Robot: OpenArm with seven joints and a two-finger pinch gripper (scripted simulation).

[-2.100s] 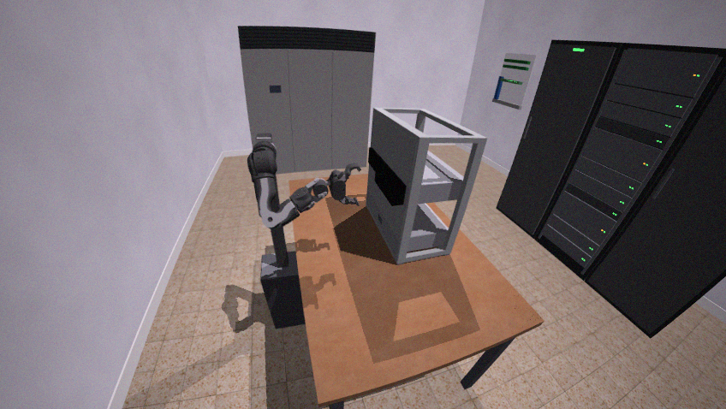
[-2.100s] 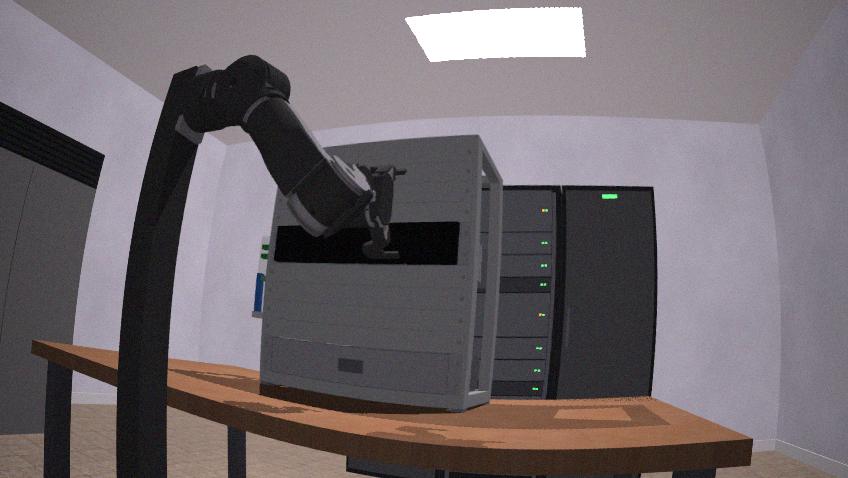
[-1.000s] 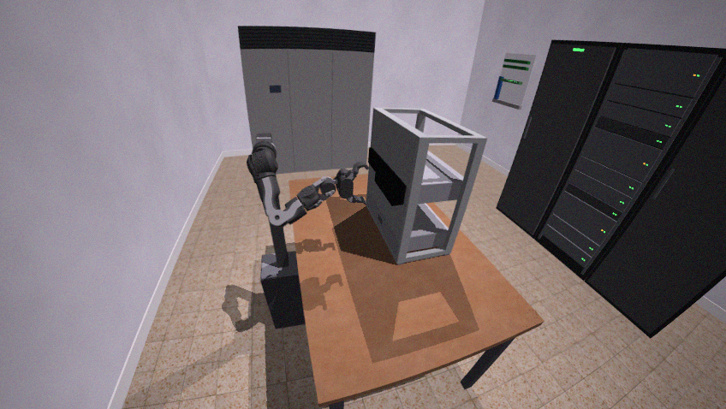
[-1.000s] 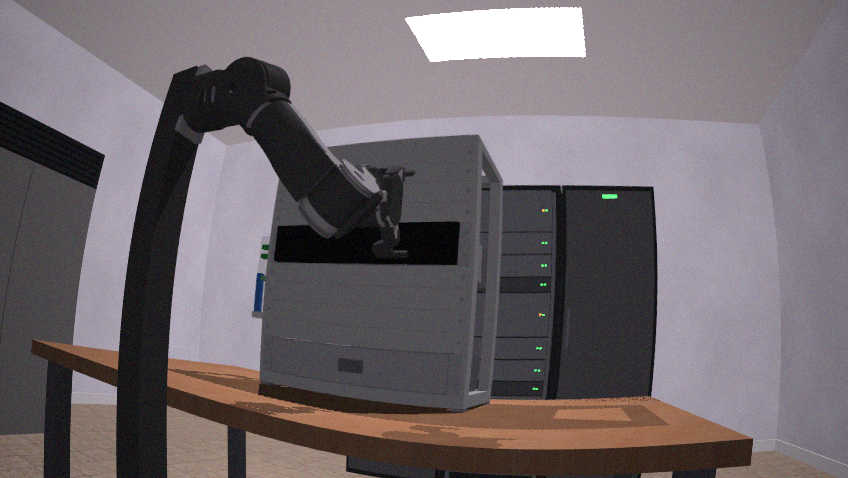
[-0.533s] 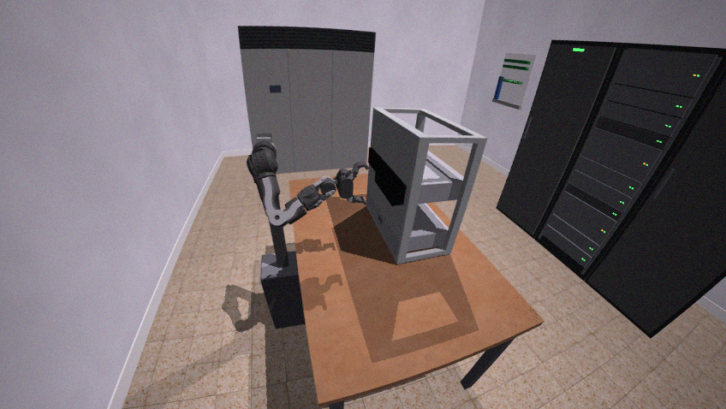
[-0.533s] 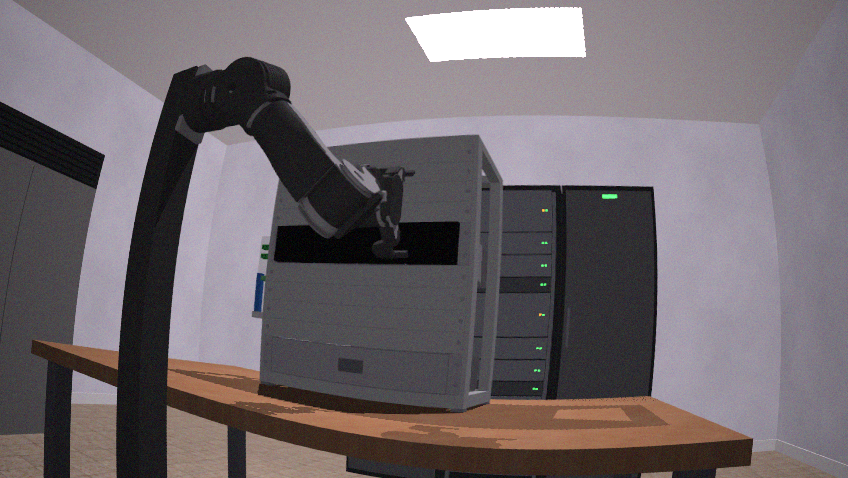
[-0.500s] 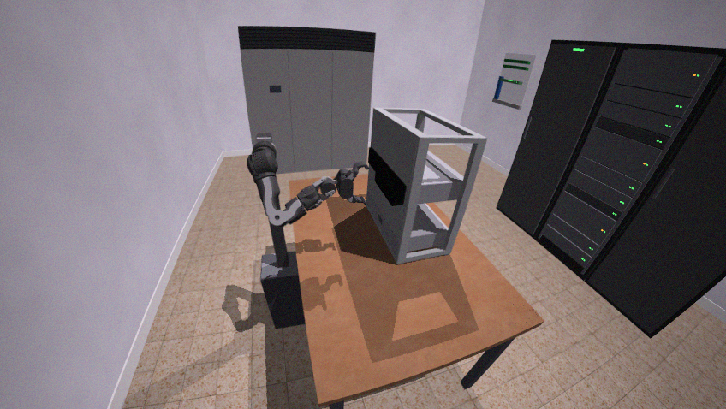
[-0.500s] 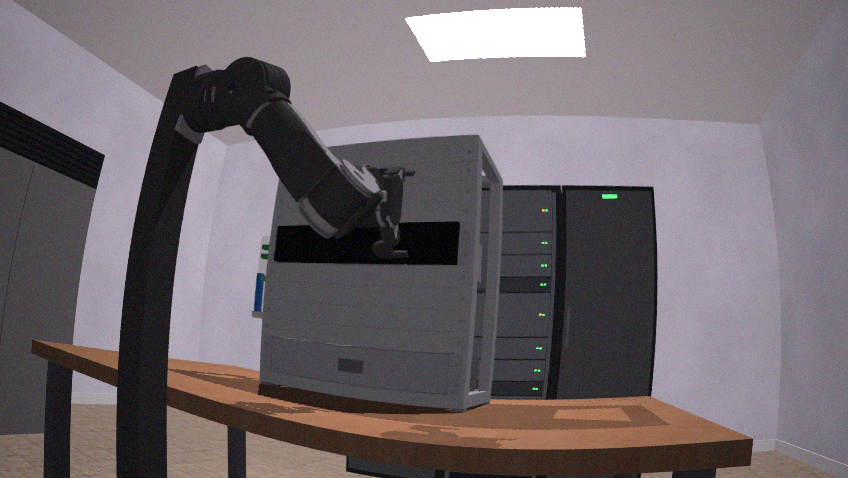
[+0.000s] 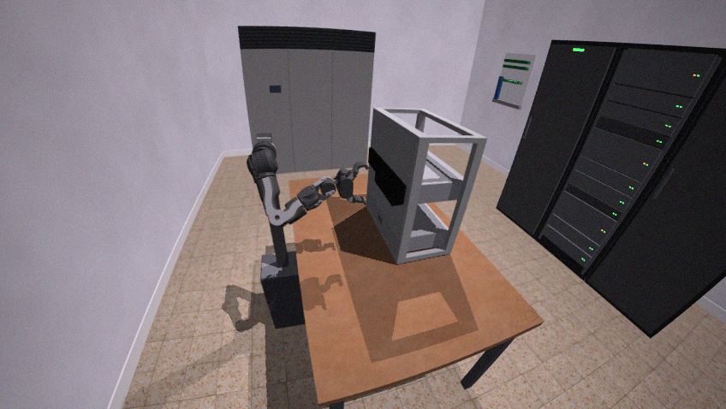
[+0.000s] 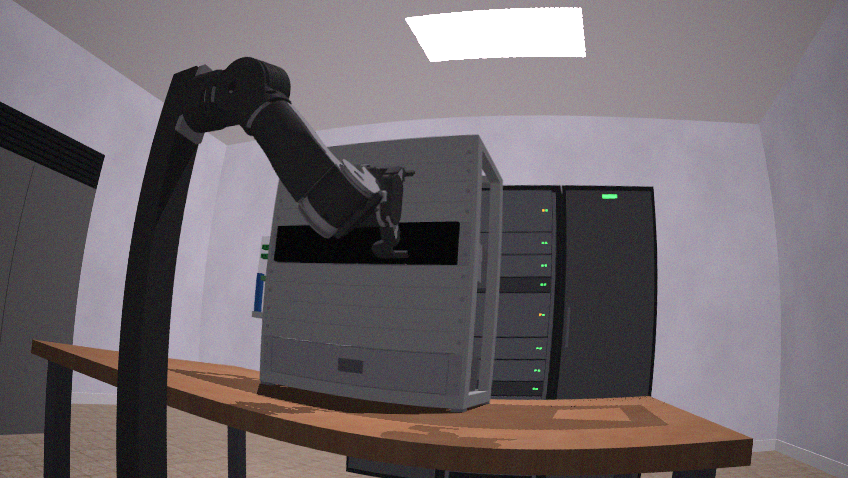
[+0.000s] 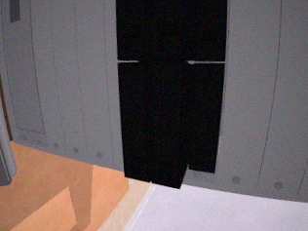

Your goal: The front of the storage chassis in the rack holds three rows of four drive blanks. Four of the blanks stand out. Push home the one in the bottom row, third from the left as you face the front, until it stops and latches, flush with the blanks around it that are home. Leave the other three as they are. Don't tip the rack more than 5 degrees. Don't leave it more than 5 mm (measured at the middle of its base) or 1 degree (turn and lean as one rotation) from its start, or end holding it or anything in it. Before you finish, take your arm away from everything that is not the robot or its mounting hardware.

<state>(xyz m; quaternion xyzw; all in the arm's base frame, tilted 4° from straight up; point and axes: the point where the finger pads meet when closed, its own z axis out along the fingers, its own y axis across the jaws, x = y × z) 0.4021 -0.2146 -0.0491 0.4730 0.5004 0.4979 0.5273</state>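
Observation:
The grey rack [image 9: 421,182] stands upright on the wooden table, also in the exterior view [image 10: 380,296]. The storage chassis shows as a black band across its front [image 9: 386,176] [image 10: 365,243]. In the wrist view the band [image 11: 171,71] runs top to bottom, turned sideways. It is so dark that I cannot tell the single blanks apart; only two short pale seams show, and a part near its lower end [image 11: 157,177] stands out. My gripper [image 9: 361,181] [image 10: 396,212] is open and empty, close in front of the chassis, right of its middle. I cannot tell whether it touches.
The arm's post [image 9: 278,239] stands at the table's left edge. A grey cabinet [image 9: 307,96] is behind, and tall black server cabinets [image 9: 625,167] stand to the right, off the table. Grey panels fill the rack's lower front.

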